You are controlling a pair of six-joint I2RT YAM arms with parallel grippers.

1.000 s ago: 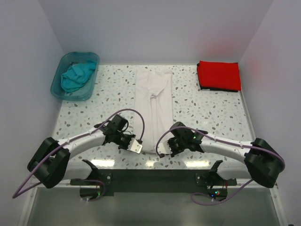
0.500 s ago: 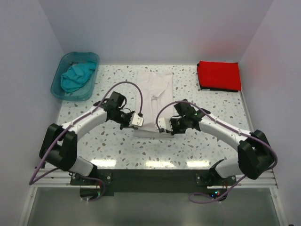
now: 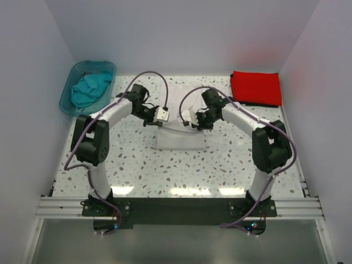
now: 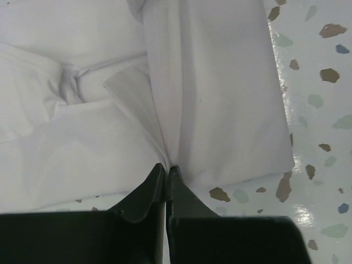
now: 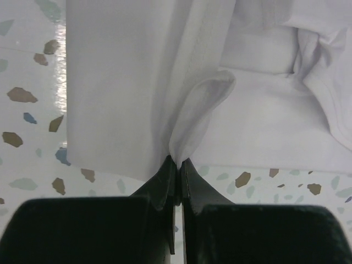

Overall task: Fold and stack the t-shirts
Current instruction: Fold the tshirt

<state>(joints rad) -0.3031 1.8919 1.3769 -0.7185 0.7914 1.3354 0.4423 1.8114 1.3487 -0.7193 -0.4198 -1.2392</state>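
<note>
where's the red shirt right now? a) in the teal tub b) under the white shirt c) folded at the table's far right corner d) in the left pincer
c: the red t-shirt lies folded at the far right corner of the table, well apart from the white t-shirt.

Bare table nearest, tub far-left, red t-shirt far-right
</note>
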